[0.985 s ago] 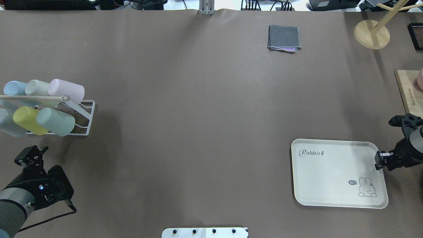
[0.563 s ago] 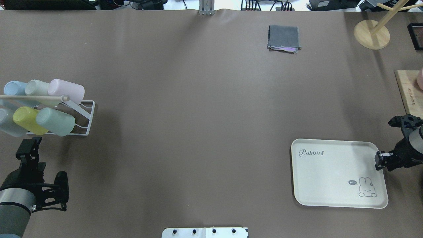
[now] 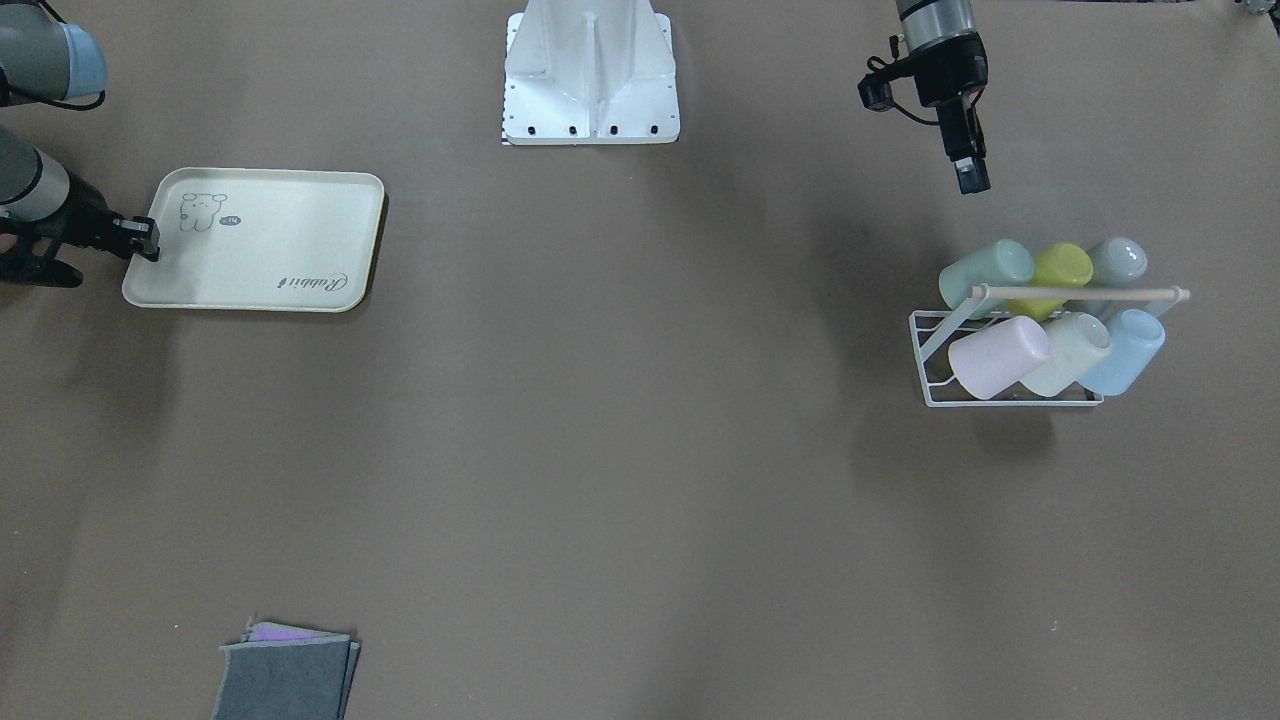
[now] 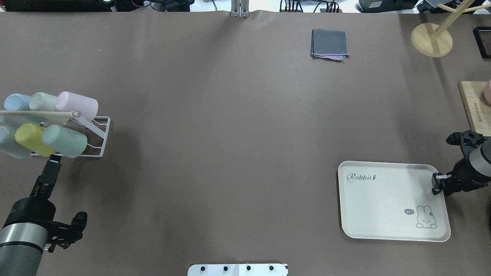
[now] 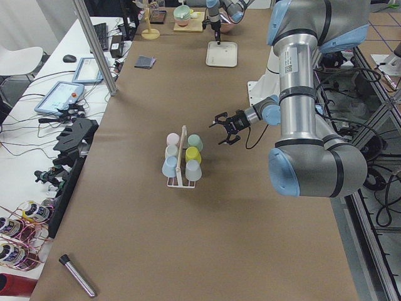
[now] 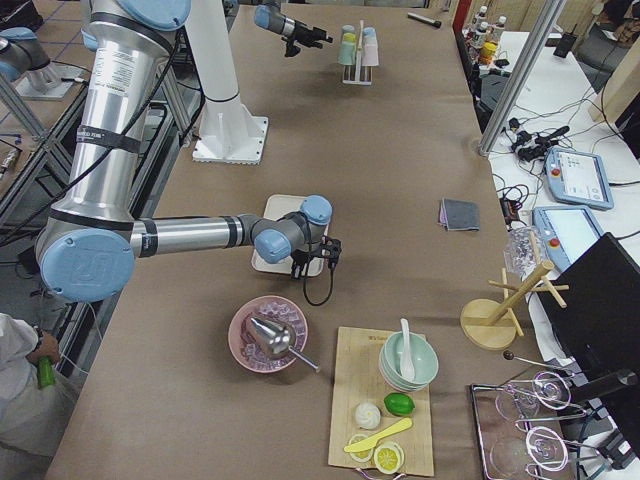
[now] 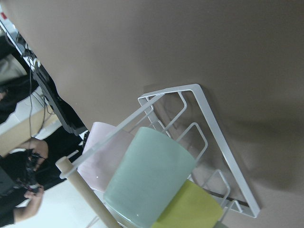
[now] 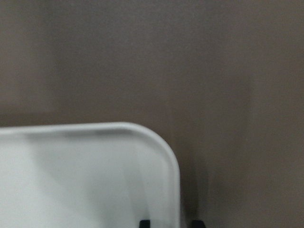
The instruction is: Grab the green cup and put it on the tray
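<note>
Green cup (image 4: 65, 141) is racked on the wire rack (image 4: 104, 132), end slot, touching the yellow cup (image 4: 30, 138). Left gripper (image 4: 54, 158) is positioned just beside it, jaws spread, nothing gripped. Right gripper (image 4: 437, 184) is set astride the tray (image 4: 383, 199) rim, jaws part open, not clamped.
</note>
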